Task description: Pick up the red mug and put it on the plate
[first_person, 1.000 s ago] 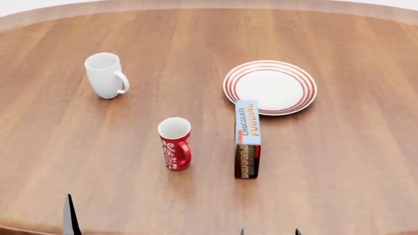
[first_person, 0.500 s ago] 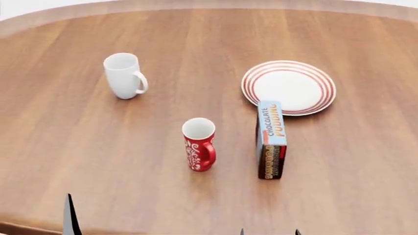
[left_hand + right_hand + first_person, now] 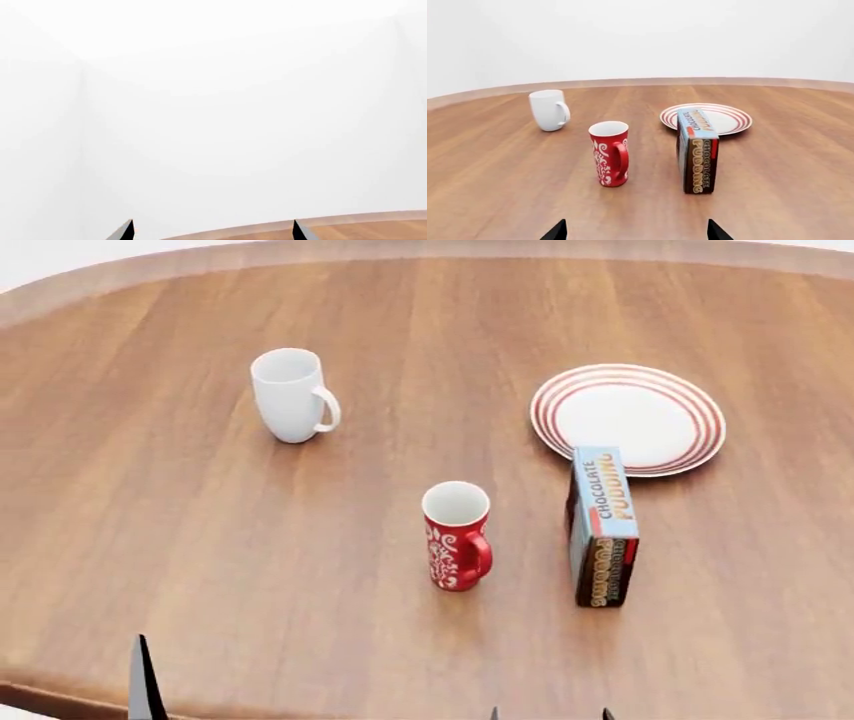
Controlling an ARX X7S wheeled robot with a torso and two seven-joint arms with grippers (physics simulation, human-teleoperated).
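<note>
The red mug (image 3: pixel 457 535) with white swirls stands upright near the table's middle, handle to the near right. It also shows in the right wrist view as the red mug (image 3: pixel 609 152), ahead of my right gripper (image 3: pixel 636 231), which is open, empty and well short of it. The plate (image 3: pixel 627 418) with red rings lies to the back right, the plate (image 3: pixel 730 120) partly hidden by a box. My left gripper (image 3: pixel 212 231) is open and empty, facing a white wall over the table edge. Only dark fingertips (image 3: pixel 140 690) show at the head view's bottom.
A chocolate pudding box (image 3: pixel 603 525) stands on its edge between the red mug and the plate, clear of the plate's near rim. A plain white mug (image 3: pixel 294 395) stands at the back left. The round wooden table (image 3: pixel 200 540) curves away at the near left.
In the head view, both mugs, the box and the plate have slid rightward together, so the view has shifted left. The fingertips keep their places in the picture.
</note>
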